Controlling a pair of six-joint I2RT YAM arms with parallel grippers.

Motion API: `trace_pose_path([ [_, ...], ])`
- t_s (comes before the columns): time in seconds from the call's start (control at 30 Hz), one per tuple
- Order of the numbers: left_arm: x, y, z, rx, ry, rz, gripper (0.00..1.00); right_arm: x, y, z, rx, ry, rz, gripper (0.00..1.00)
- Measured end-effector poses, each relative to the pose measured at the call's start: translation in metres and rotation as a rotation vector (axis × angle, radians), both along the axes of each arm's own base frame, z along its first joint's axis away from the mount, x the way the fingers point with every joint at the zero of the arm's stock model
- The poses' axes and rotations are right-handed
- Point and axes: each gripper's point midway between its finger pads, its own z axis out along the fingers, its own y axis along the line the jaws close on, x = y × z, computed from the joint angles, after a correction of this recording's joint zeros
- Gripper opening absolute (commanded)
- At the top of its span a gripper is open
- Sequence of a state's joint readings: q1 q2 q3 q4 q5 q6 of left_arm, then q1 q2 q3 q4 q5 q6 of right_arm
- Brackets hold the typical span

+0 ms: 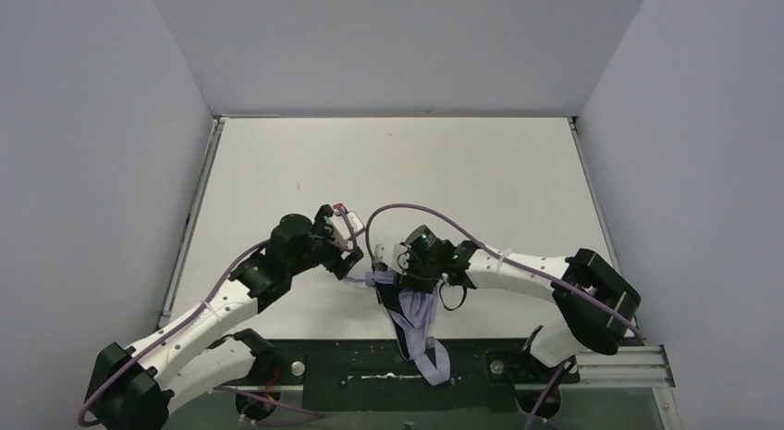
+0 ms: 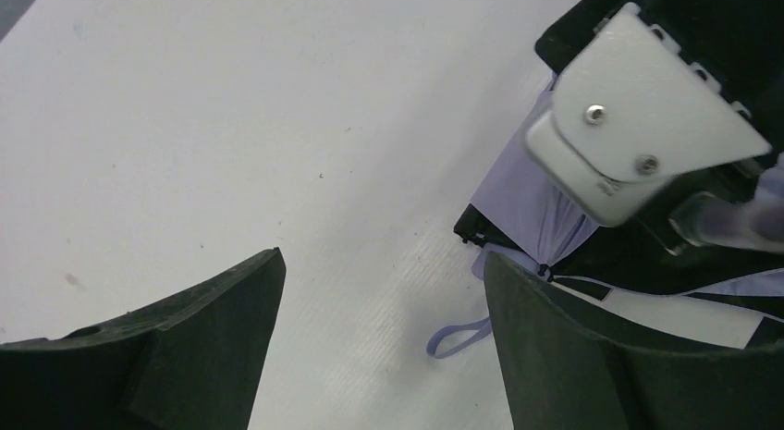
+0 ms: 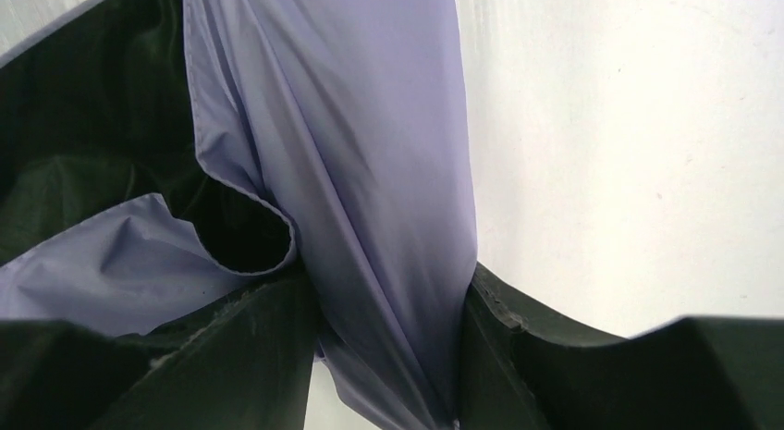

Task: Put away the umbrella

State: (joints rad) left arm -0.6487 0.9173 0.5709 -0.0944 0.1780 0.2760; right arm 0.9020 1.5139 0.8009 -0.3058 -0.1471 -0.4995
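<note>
Around: white surface (image 1: pixel 416 171), grey walls (image 1: pixel 92 125) on three sides, black base strip (image 1: pixel 370 365) along the near edge.
In the way: my right wrist covers the umbrella's (image 1: pixel 418 317) far end, with a purple cable (image 1: pixel 416 208) arching above it.
Umbrella: near centre, between my arms, with its wrist loop (image 2: pixel 458 337) on the surface.
Axis: far-left to near-right, with the fabric tail over the base strip.
Left gripper (image 2: pixel 384 273): fingers apart, holding nothing, just left of the umbrella.
Right gripper (image 3: pixel 388 310): clamped on lavender fabric.
</note>
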Motion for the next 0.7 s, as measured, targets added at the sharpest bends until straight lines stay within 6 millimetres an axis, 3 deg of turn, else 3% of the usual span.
trace_pose_path([
  [0.23, 0.009, 0.004, -0.026, 0.042, 0.102, 0.075, 0.91, -0.002, 0.003, 0.000, -0.015, -0.162, 0.120, 0.17],
  [0.4, 0.014, 0.001, -0.031, 0.029, 0.159, 0.107, 0.91, -0.002, 0.001, 0.000, 0.001, -0.241, 0.144, 0.17],
  [0.7, 0.002, -0.017, -0.055, -0.007, 0.324, 0.052, 0.90, -0.005, -0.003, 0.003, 0.035, -0.320, 0.178, 0.17],
])
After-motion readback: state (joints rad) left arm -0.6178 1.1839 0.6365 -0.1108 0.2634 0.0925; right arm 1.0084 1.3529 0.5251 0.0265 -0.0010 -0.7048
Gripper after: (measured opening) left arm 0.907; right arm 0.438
